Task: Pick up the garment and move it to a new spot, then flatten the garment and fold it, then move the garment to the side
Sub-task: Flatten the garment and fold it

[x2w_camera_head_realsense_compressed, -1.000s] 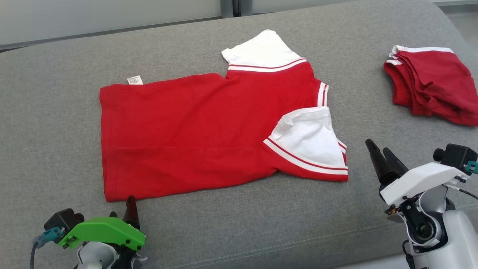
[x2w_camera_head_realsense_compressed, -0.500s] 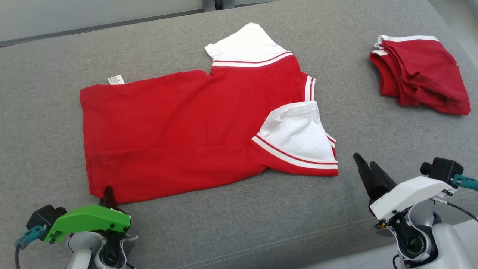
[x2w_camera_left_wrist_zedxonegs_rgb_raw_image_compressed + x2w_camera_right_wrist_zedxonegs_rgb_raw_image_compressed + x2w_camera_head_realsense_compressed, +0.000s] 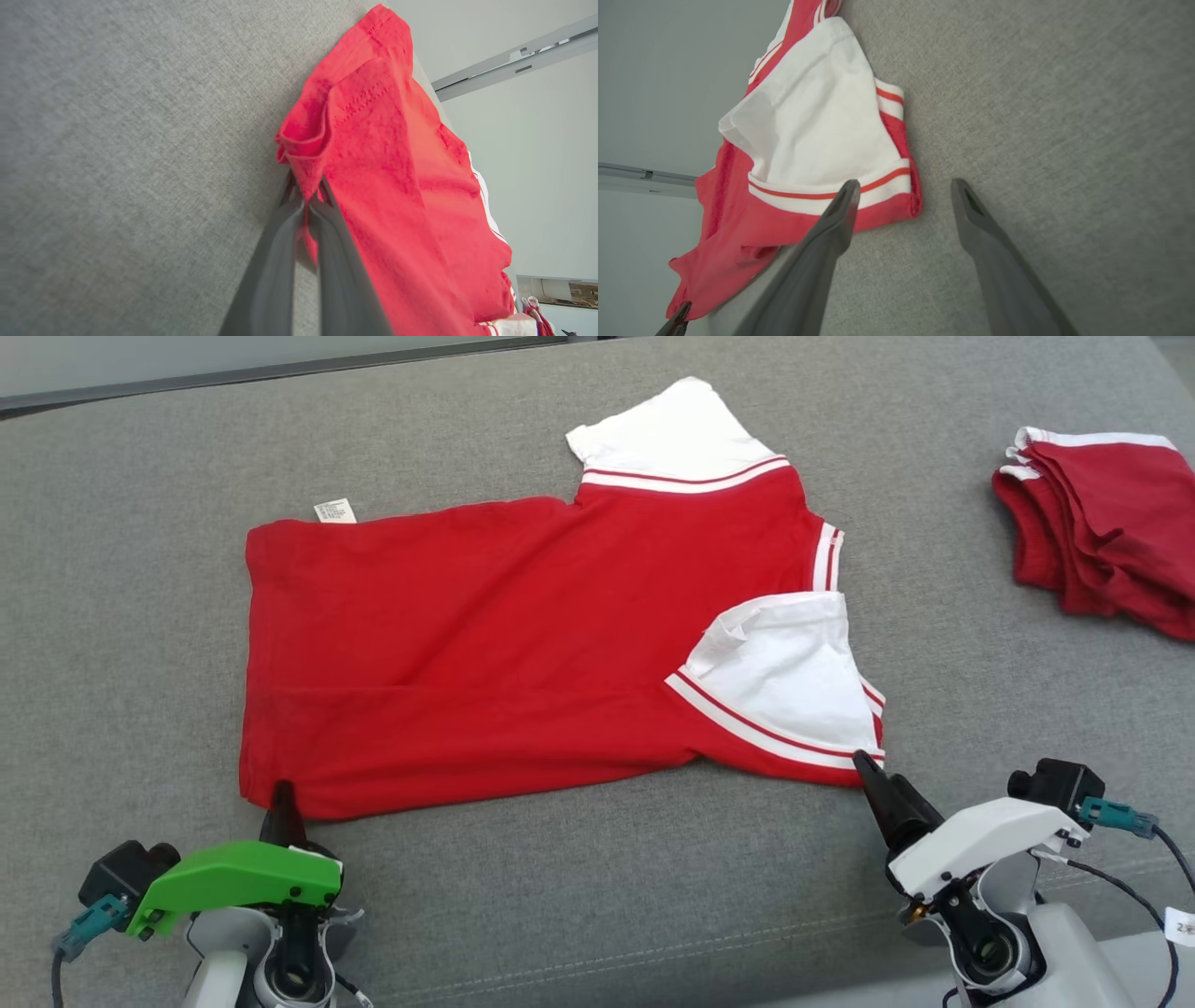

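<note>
The red garment (image 3: 485,644) lies spread flat on the grey fabric surface (image 3: 140,569), body running sideways. Its two white sleeves are at the end farther from the left tool (image 3: 280,800). A small white label (image 3: 334,511) sticks out at the shirt's far hem corner.

The left tool is at the shirt's near hem corner. From its wrist view the two dark fingers are pressed together on the red cloth (image 3: 397,186). The left tool (image 3: 306,198) has a pinch of the hem between them, and the corner just past the tips is bunched into a small fold.

The right tool (image 3: 868,775) is at the shirt's other near corner, by the tip of the near white sleeve. Its fingers stand wide apart and hold nothing. In its wrist view the right tool (image 3: 906,191) has one finger in front of the striped sleeve band of the shirt (image 3: 808,126). The other finger is over bare grey fabric just beside the sleeve corner. I cannot tell whether either finger touches the cloth.

A folded pile of red clothes (image 3: 1102,532) sits well apart from the shirt, beyond its sleeve end.
</note>
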`<state>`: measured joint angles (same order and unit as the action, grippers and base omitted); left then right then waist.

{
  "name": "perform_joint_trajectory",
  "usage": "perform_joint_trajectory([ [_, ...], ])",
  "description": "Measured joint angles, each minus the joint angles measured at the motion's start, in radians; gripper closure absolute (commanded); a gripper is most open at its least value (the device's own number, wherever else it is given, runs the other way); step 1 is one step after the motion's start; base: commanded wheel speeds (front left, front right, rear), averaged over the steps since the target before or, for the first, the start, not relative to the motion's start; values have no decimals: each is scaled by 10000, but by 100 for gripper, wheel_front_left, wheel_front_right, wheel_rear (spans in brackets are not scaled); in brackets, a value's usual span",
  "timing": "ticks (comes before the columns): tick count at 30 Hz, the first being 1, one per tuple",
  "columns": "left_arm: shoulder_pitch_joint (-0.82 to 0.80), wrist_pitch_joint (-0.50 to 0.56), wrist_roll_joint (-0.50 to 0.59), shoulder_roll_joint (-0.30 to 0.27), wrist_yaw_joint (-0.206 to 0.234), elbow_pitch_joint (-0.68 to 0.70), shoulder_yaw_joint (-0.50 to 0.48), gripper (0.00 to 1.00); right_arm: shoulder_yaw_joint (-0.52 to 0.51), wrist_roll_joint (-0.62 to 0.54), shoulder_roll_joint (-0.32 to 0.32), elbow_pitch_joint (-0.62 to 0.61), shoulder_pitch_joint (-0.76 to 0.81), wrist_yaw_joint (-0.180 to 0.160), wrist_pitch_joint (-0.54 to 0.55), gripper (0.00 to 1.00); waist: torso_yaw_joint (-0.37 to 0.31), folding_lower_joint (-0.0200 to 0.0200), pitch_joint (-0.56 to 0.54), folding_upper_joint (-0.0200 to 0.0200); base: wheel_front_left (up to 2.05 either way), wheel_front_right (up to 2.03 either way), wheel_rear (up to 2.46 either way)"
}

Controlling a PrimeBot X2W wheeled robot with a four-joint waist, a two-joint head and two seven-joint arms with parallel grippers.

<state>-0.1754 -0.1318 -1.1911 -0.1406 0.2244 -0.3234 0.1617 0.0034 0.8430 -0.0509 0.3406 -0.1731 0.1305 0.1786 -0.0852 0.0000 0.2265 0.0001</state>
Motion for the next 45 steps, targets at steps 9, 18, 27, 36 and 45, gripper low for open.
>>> perform_joint_trajectory([
  [9,-16,86,54,31,44,255,151,100,876,205,-48,1394,-1275,12,-497,73,314,0,324,-1,0,0,0],
  [18,32,58,142,17,12,650,272,100,1465,688,-880,1802,-1885,10,-886,100,402,0,347,0,0,0,0],
  [27,1145,-27,280,217,132,1699,732,100,1208,1191,-2224,1187,-1575,13,-784,100,457,0,193,0,0,0,0],
  [36,2114,-17,408,506,395,2222,1360,100,681,1323,-2587,1106,-961,15,-648,100,542,0,192,0,0,0,0],
  [45,2036,-111,899,326,426,1618,1774,0,593,940,-2439,1904,-956,19,-709,100,643,0,101,0,0,0,0],
])
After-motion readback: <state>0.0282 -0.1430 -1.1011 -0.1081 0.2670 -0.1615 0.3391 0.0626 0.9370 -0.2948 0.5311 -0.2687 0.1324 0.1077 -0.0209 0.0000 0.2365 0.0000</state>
